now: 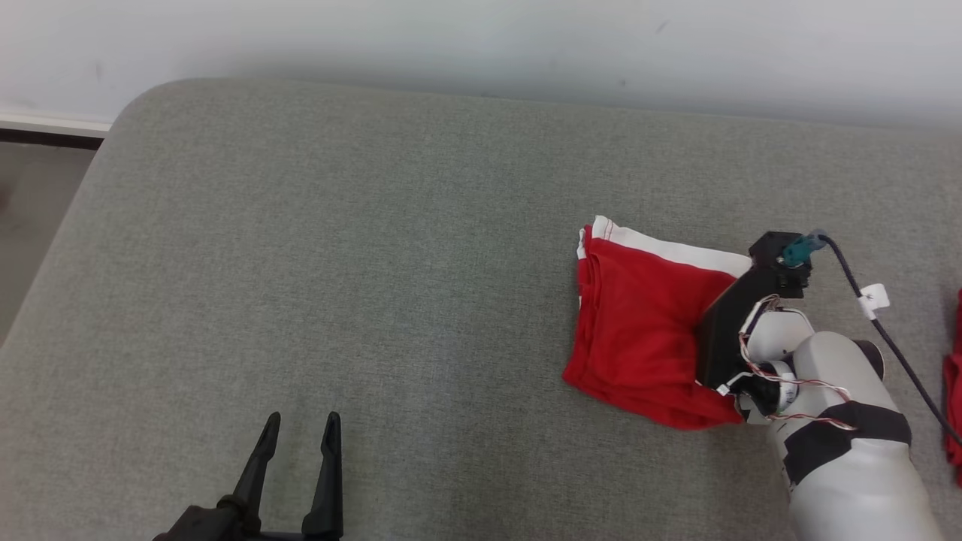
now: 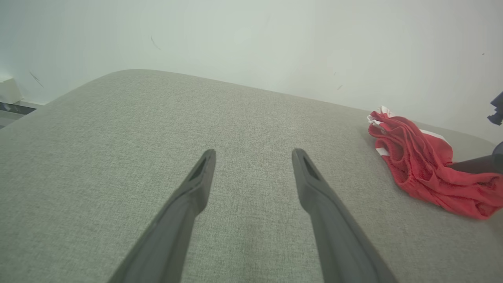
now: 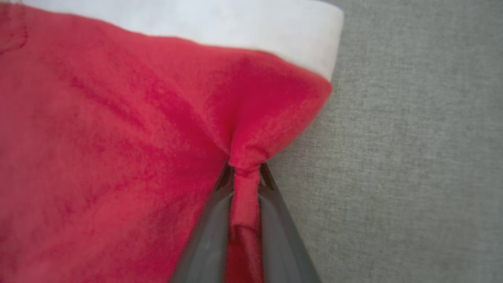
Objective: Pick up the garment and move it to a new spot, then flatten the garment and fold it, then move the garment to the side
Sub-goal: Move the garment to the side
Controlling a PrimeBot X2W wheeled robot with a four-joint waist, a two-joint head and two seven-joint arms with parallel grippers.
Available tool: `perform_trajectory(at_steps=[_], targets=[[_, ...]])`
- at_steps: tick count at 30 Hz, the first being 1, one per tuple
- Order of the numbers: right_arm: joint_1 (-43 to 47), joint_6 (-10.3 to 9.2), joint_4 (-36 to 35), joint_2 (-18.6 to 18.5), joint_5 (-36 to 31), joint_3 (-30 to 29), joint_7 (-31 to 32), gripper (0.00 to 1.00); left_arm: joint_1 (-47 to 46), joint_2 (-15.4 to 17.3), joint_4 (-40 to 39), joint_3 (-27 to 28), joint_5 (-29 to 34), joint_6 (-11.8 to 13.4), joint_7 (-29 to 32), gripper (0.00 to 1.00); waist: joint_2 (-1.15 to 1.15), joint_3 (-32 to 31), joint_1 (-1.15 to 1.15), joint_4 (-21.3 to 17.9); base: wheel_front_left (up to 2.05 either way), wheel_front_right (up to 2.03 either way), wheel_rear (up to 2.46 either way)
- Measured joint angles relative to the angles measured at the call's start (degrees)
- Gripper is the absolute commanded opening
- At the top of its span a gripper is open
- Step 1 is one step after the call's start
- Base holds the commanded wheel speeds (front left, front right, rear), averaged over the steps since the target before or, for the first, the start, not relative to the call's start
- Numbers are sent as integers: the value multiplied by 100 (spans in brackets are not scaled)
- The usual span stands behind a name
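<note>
While the right gripper [image 3: 244, 173] is clamped on a pinched fold of the red garment [image 1: 639, 323], the cloth lies bunched on the grey cushion [image 1: 376, 263], spread out ahead of those fingers and to their left. It is bright red fabric, folded over into a rough, uneven rectangle, with several layers showing at the edge farthest from the gripper's wrist. A broad white band runs along its far side, crossed by a thin red line near one end. Close up, the weave looks soft and slightly fuzzy. Creases fan out from the spot where the two dark fingers squeeze a narrow ridge of cloth between them, near the corner just below the white band. The edge nearest the robot sags in loose, rumpled folds. The left gripper [image 1: 301, 428] has its fingers spread apart with nothing between them, over the cushion and well apart from the garment, which sits off to its right
</note>
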Motion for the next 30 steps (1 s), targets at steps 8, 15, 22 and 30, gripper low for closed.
perform_trajectory(at_steps=[8, 15, 22, 30], targets=[[69, 0, -782, -312, -190, 1592, 415, 0, 41, 1, -46, 85, -22, 0, 0, 100, 0, -76, 1, -303, 0, 0, 0], [-191, 1, -2052, -1361, 587, 3276, 934, 0, 87, 1, -277, 242, -20, 0, 0, 100, 1, -87, 1, -703, 0, 0, 0], [-548, 1, -3330, -2548, 1425, 4274, 1201, 0, -67, -1, -459, 271, -18, 0, 0, 100, 0, -1, 1, -1290, 0, 0, 0], [-655, 1, -3758, -3266, 1678, 4192, 954, 0, -220, -4, -506, 263, 149, 0, 0, 100, 1, 198, 1, -1969, 0, 0, 0]])
